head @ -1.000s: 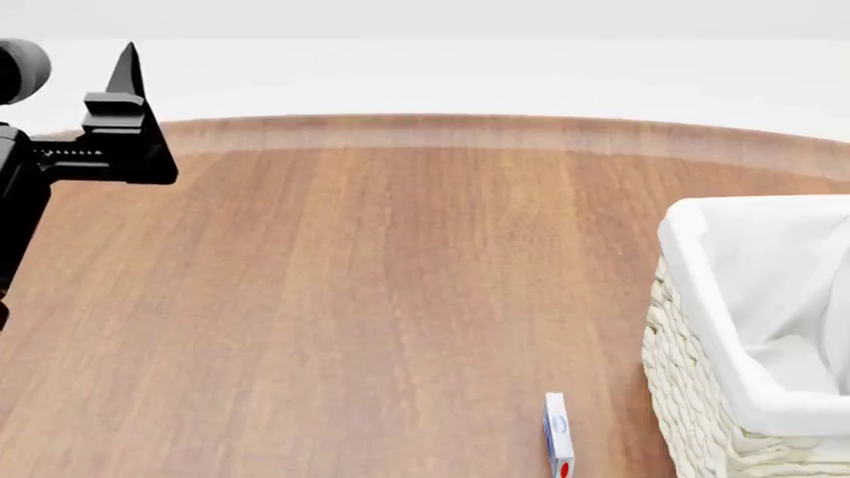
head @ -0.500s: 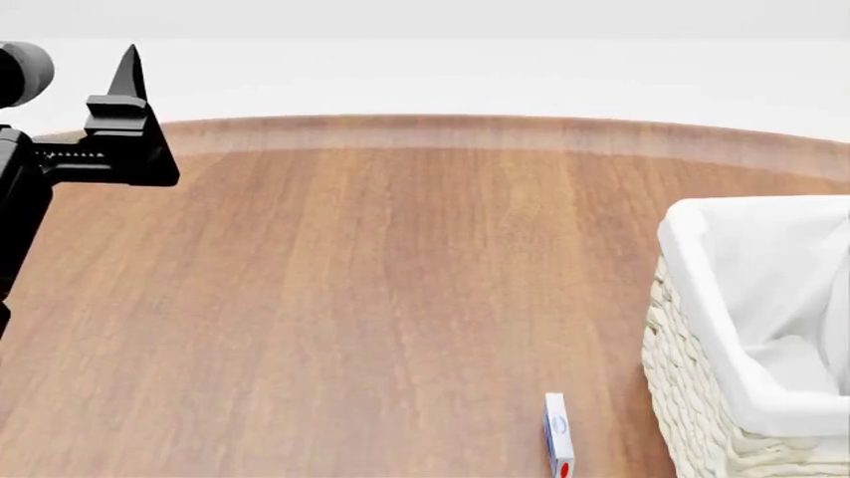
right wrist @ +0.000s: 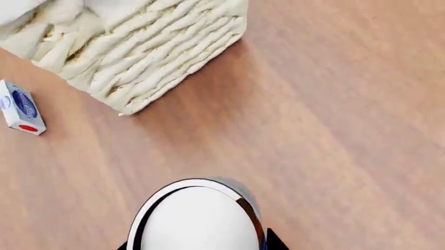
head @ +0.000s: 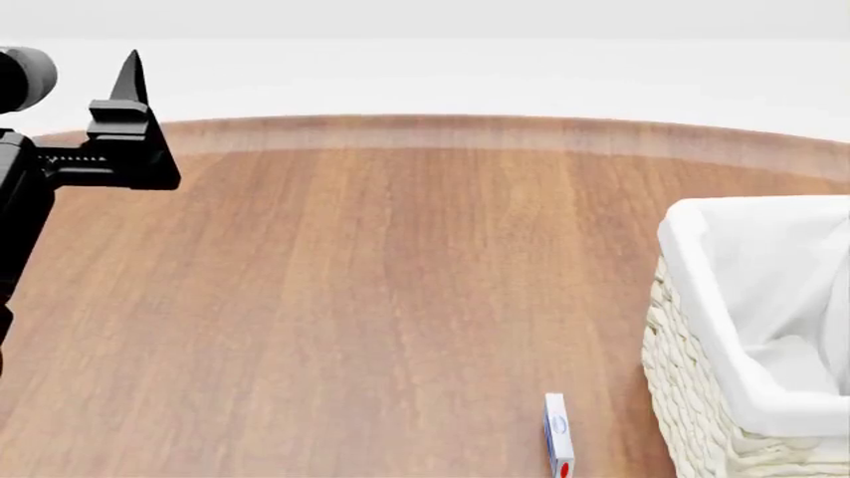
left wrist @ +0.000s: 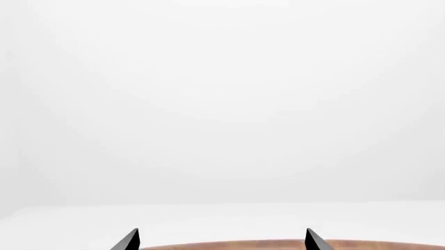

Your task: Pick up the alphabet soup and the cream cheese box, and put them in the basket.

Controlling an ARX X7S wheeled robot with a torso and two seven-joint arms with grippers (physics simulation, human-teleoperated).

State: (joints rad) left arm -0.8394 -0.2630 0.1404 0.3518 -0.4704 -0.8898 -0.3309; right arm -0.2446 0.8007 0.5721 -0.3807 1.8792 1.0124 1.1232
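Note:
The alphabet soup (right wrist: 198,219) fills the near part of the right wrist view, its silvery-white top toward the camera and a strip of blue label at its edge. My right gripper (right wrist: 198,246) is shut on it, a dark fingertip hugging each side, above the wooden table. The cream cheese box (head: 558,438) (right wrist: 21,107), white with blue print and a red mark, lies on the table just left of the basket (head: 691,299) (right wrist: 139,57). My left gripper (head: 130,80) (left wrist: 221,240) is raised at the far left, open and empty. The right gripper is outside the head view.
The brown wooden table (head: 372,299) ends in a curved far edge (head: 439,124) against a white background. The wicker basket with its white liner stands at the right edge of the head view.
My left gripper has drifted slightly downward in the head view. The box and the basket have not moved.

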